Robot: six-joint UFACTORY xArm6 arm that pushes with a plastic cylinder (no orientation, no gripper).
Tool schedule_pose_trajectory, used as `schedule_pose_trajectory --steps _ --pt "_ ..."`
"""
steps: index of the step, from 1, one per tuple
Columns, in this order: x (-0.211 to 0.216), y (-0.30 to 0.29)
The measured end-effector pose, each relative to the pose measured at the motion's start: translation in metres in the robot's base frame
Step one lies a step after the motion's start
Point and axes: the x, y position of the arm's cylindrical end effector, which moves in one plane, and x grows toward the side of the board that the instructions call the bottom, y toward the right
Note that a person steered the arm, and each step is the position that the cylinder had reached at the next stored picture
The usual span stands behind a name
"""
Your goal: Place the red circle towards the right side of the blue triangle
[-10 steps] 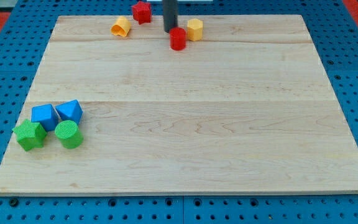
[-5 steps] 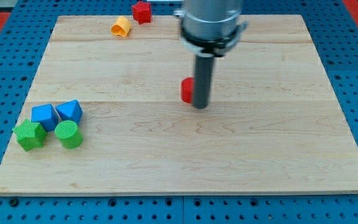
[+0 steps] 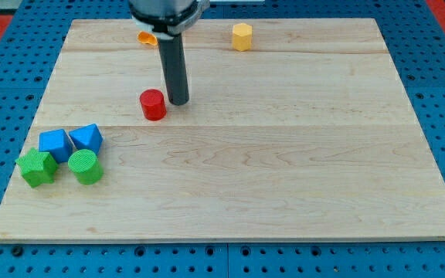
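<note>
The red circle (image 3: 153,104) lies on the wooden board left of centre, in its upper half. My tip (image 3: 178,101) stands just to the right of it, touching or nearly touching its side. The blue triangle (image 3: 88,137) sits near the board's lower left, well to the left of and below the red circle.
A blue block (image 3: 55,144), a green star-like block (image 3: 36,167) and a green circle (image 3: 86,166) cluster around the blue triangle. A yellow hexagon (image 3: 242,36) sits at the top. An orange-yellow block (image 3: 144,35) peeks out behind the arm at the top.
The red circle has slid left and slightly up across the board, with my tip following on its right side. The arm now hides the red star at the top.
</note>
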Motion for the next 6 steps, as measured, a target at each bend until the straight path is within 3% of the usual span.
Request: schedule_pose_trajectory --steps 1,2,3,4,6 --pt "0.013 -0.046" --pt "0.066 -0.076" --pt "0.062 -0.077" --pt "0.008 -0.013" --pt "-0.098 0.180"
